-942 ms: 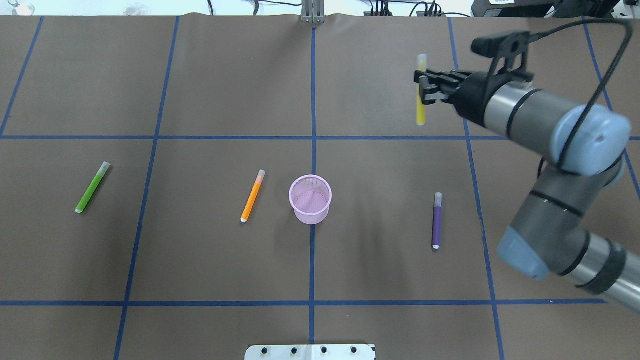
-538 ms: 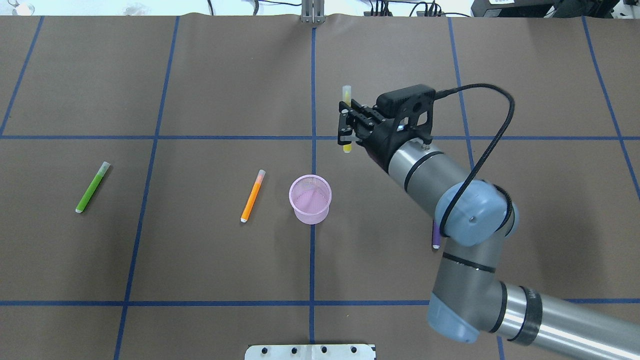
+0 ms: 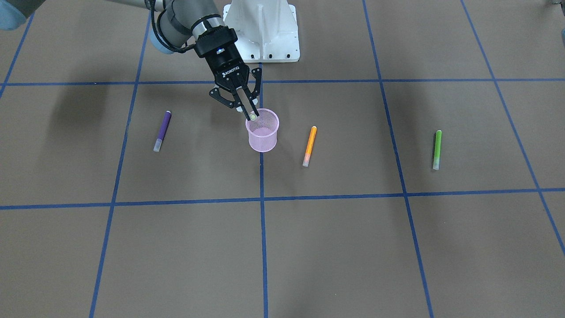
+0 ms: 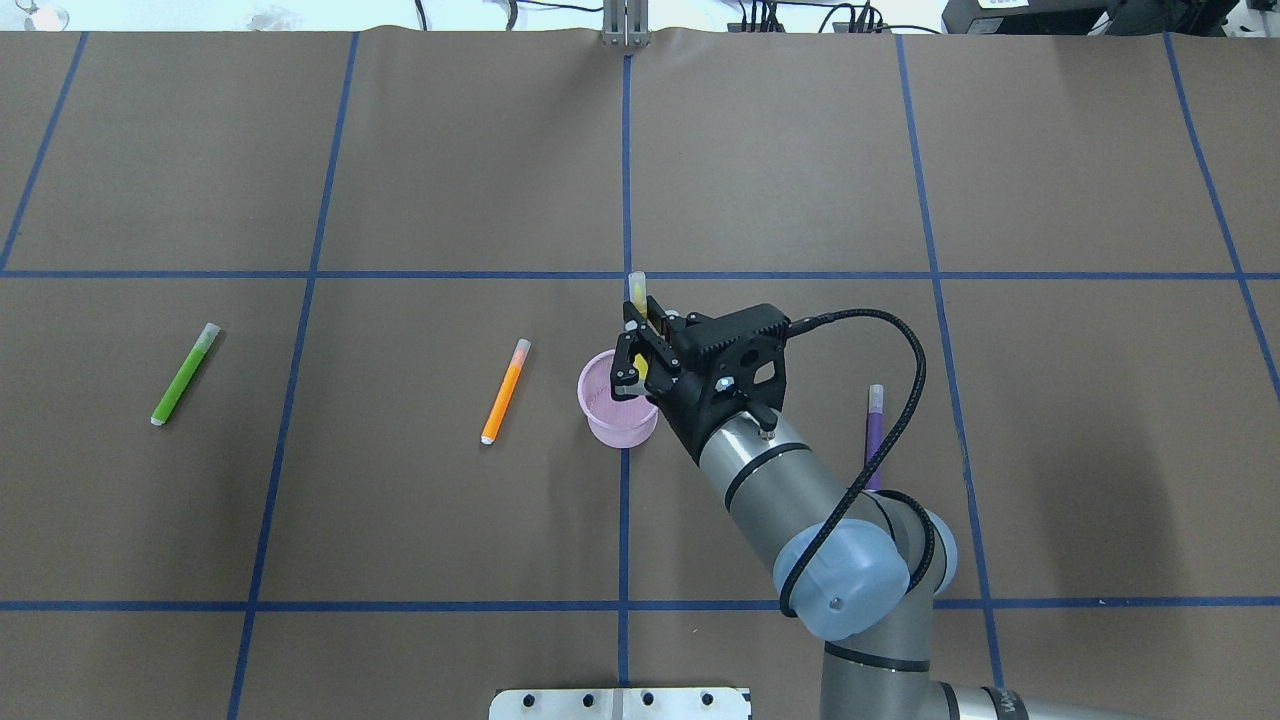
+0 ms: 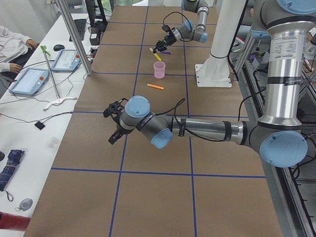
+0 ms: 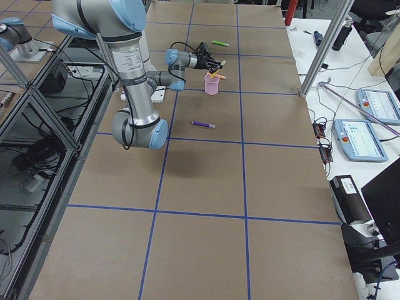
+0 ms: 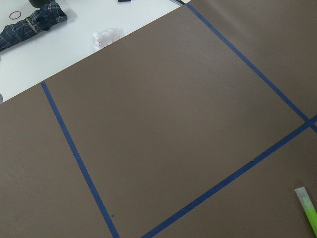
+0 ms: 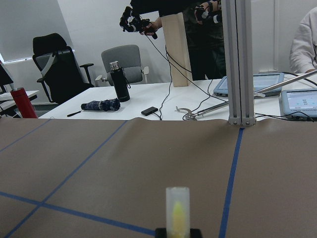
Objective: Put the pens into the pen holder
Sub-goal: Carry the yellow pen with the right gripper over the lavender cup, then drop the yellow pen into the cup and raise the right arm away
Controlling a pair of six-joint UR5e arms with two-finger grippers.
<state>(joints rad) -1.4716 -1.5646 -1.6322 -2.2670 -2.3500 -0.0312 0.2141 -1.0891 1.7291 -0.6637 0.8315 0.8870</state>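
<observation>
My right gripper is shut on the yellow pen and holds it tilted, cap end up, over the right rim of the pink mesh pen holder. In the front view the gripper has the pen's end just above the holder's rim. The pen's pale cap shows in the right wrist view. The orange pen lies left of the holder, the green pen far left, the purple pen to the right, partly behind my arm. My left gripper shows only in the left side view; it is open and empty.
The brown table cover carries a grid of blue tape lines. A white base plate sits at the near edge. The green pen's cap end shows in the left wrist view. Operators' desks stand beyond the far edge.
My right arm has swung from the far right of the table to the pen holder, carrying the yellow pen. The other pens and the holder have not moved.
</observation>
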